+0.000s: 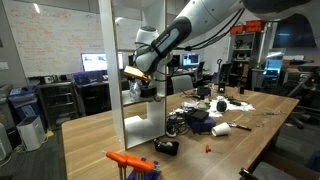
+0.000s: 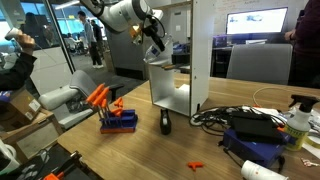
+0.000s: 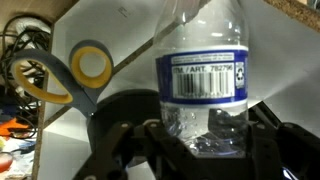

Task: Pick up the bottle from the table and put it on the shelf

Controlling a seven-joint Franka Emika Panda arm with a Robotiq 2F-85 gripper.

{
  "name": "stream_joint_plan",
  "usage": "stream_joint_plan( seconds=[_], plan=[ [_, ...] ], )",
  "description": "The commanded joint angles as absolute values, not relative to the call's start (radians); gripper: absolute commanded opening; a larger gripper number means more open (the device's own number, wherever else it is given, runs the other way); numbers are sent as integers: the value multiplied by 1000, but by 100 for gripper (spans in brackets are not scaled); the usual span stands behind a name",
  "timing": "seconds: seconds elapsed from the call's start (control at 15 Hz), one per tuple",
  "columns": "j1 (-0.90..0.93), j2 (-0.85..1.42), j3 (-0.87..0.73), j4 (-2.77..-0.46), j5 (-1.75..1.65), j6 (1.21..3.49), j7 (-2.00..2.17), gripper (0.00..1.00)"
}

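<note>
Clear bottle (image 3: 200, 35), blue-and-white barcode label (image 3: 203, 78), white shelf (image 2: 208, 50), light wood table (image 2: 150, 150)

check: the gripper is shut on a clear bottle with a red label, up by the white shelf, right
Not red: the wrist view shows the label is blue and white. The rest holds: the gripper is shut on the clear bottle, up by the white shelf.

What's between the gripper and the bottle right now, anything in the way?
Nothing. In the wrist view the bottle sits directly inside the gripper, with the fingers against its lower body on both sides.
</note>
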State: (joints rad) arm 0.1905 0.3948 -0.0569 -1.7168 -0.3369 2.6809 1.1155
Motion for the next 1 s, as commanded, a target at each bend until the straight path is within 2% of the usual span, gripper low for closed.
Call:
stream_joint_plan(
  seconds=[0.0,0.6,0.67,0.73,0.8,0.93],
  plan=[
    [244,475,-136,-1620,-382,2743,1149,6],
    [262,646,-194,-1483,-312,2784,1107,5],
    [257,651,-186,-1472,-297,2778,1100,31],
    [258,657,-186,-1463,-291,2774,1094,31],
    [257,664,-186,-1450,-287,2768,1087,38],
    [262,675,-190,-1432,-286,2759,1084,61]
  ],
)
